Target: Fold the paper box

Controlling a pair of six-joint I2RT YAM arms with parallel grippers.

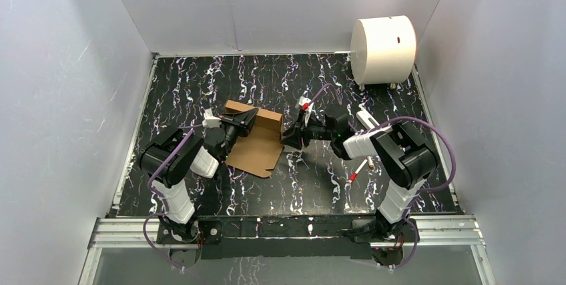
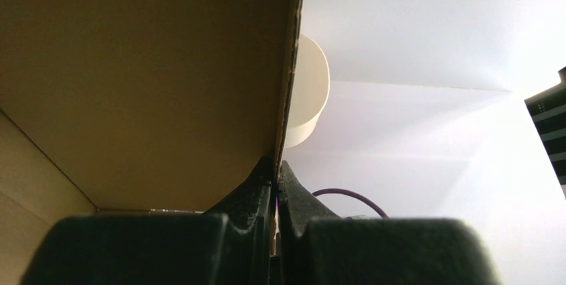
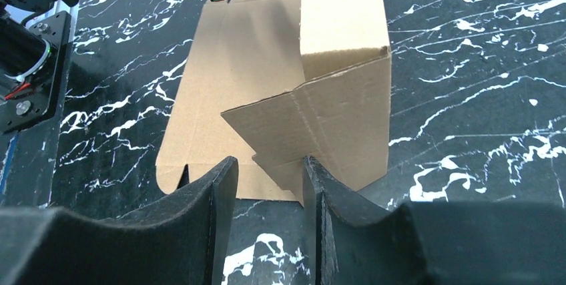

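Paper box (image 1: 257,148) wall pinched by left gripper (image 2: 275,168); right gripper (image 3: 268,165) fingers spread apart.

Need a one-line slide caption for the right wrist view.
Open right gripper faces a corner flap of the paper box, one wall upright, on the black marbled table.

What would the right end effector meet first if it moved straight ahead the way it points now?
Most likely the paper box: its folded flap stands directly ahead of the open right end effector. Depth is unclear, but nothing else lies between.
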